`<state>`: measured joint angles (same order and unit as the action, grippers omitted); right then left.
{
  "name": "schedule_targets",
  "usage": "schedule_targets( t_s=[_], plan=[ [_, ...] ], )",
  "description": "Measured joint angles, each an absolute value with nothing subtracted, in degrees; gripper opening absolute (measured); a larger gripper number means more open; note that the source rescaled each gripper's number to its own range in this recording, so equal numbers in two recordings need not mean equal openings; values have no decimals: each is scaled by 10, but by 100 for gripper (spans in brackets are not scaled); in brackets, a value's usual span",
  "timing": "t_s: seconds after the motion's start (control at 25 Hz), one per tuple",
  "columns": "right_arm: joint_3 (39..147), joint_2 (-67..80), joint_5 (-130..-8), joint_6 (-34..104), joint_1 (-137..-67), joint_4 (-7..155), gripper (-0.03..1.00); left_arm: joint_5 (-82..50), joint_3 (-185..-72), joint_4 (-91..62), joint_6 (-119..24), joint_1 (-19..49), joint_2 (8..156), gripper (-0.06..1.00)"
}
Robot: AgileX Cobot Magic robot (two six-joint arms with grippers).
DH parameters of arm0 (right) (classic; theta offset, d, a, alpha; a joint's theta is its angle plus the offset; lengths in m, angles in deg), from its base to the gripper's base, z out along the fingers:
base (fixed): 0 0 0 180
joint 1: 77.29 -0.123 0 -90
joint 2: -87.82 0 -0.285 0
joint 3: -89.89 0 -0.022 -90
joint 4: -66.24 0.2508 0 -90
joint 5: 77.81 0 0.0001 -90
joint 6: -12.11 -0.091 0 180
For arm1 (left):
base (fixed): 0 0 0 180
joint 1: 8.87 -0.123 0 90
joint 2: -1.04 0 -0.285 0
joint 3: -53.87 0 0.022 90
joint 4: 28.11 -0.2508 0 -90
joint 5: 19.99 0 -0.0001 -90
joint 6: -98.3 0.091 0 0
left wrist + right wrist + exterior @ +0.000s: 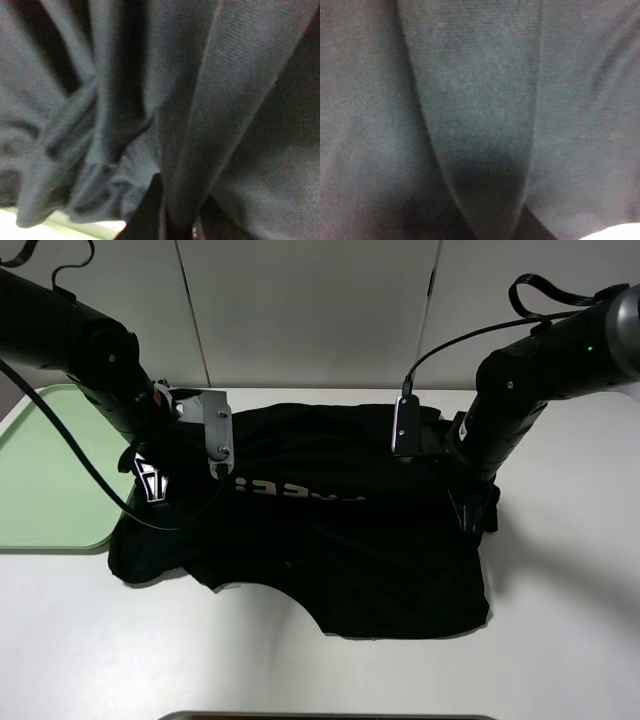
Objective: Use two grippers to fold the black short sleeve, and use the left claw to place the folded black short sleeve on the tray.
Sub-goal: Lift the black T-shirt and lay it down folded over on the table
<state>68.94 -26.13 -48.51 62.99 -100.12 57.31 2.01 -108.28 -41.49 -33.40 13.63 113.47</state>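
Lying at the frame's left edge, the tray [40, 490] sits just beside the left claw [150, 480], which pinches the left side of the black short sleeve [340, 550] spread mid-frame on the white table [560, 640]. The right claw [478, 512] is pressed together on its right edge.

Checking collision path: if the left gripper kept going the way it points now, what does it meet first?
The black shirt: the left gripper is shut on a fold of it, and cloth fills the wrist view ahead. Behind the cloth probably comes the table, but depth there is unclear.
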Motion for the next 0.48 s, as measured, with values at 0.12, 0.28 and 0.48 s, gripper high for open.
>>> schedule_targets(
  t_s=[0.12, 0.28, 0.48],
  plan=[
    [689, -231, -478, 630, -1001, 574, 0, 24, -1083, -415, -334, 136, 1117, 1],
    [689, -190, -456, 630, -1005, 581, 0, 31, -1083, -415, -334, 136, 1095, 1],
    [689, -147, -451, 630, -1007, 599, 0, 46, -1083, -415, -334, 136, 1062, 1]
  ],
)
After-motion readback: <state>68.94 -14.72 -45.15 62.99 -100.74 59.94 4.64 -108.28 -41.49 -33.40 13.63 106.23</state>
